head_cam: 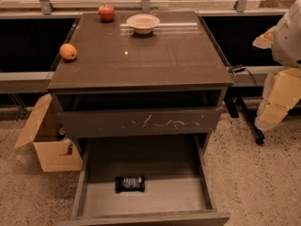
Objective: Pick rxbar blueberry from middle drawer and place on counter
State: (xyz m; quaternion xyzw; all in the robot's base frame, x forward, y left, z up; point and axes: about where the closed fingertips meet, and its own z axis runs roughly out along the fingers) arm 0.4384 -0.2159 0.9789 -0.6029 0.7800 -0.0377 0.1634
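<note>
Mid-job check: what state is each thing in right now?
middle drawer: pulled open.
rxbar blueberry: lying flat on the drawer floor, not gripped.
scratched drawer: not pulled out.
counter: no bar on it yet.
bowl: upright.
cardboard box: flap open.
gripper: right of the cabinet, away from the drawer.

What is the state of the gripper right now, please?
Gripper: at the right edge, beside the counter; open. The bar lies in the drawer, not held.
</note>
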